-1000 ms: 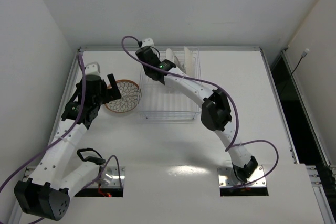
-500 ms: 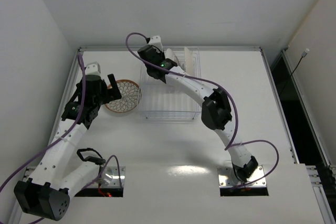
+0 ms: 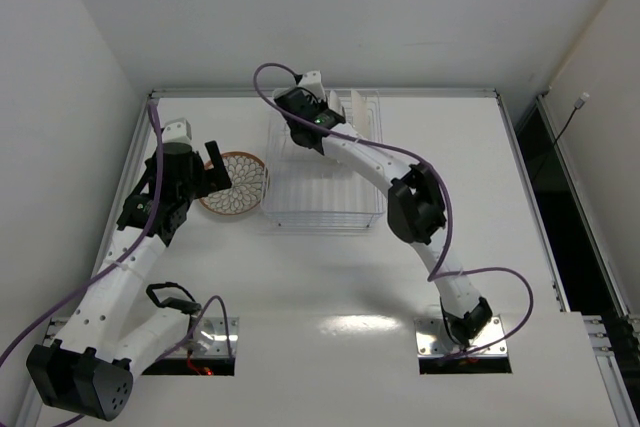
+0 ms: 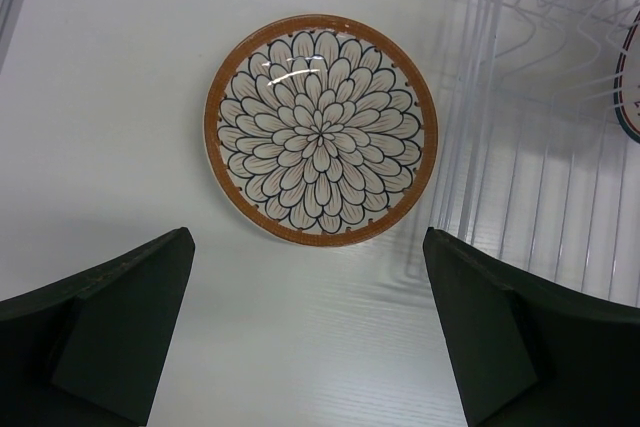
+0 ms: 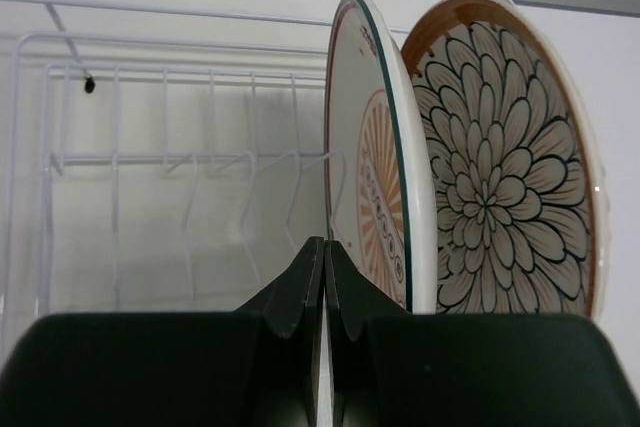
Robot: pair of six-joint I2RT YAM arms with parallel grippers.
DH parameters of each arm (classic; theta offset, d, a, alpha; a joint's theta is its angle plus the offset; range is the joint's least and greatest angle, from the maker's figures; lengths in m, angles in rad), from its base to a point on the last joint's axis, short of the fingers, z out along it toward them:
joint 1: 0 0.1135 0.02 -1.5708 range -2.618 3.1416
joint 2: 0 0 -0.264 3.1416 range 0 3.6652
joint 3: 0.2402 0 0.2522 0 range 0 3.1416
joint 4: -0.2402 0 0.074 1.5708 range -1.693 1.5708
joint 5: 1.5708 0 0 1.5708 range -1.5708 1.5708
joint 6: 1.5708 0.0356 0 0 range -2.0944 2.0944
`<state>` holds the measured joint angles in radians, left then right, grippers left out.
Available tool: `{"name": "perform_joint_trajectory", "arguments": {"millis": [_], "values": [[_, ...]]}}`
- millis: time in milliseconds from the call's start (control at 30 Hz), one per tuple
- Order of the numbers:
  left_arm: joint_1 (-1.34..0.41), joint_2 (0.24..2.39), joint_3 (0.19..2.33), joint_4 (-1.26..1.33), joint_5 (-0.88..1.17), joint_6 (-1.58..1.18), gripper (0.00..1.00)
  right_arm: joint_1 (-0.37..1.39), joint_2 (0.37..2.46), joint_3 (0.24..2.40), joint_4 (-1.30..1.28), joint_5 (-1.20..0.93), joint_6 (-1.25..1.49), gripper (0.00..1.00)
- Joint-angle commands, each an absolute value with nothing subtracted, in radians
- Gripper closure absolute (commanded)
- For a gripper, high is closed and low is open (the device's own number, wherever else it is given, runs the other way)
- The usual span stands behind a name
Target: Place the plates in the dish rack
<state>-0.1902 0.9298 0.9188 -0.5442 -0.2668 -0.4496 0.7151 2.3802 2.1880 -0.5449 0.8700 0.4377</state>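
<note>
Loose plate: a small round plate [image 4: 320, 130] with a brown rim and a brown-and-white petal pattern lies flat on the white bench [image 4: 110, 97], pattern up. Being round, it has no long axis.
Its neighbour: the rectangular white wire dish rack [image 4: 470, 147] stands just beside it, on its right.
Left pincer [image 4: 308, 242]: released, with both dark fingers spread wide. The flat plate lies just ahead of the gap between them, clear of both.
Racked plates: a dark-rimmed plate with an orange sunburst centre [image 5: 372, 187] and a second petal-patterned plate [image 5: 500, 177] stand on edge side by side at the rack's far end, their patterned faces turned the same way.
Right pincer [image 5: 325, 247]: clenched on nothing, its tips close against the sunburst plate's patterned face. Whether they touch it, I cannot tell.
</note>
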Motion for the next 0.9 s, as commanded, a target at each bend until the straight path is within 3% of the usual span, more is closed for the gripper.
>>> {"name": "perform_joint_trajectory", "arguments": {"millis": [0, 700, 867], "values": [[-0.192, 0.919, 0.933, -0.517, -0.267, -0.448, 0.0, 0.707, 2.289, 2.169, -0.545, 0.916, 0.459, 1.0], [-0.192, 0.919, 0.933, -0.517, -0.267, -0.448, 0.0, 0.66, 2.152, 2.063, -0.543, 0.945, 0.488, 1.0], [-0.192, 0.919, 0.933, -0.517, -0.267, -0.448, 0.0, 0.684, 2.063, 1.961, -0.43, 0.867, 0.419, 0.97]]}}
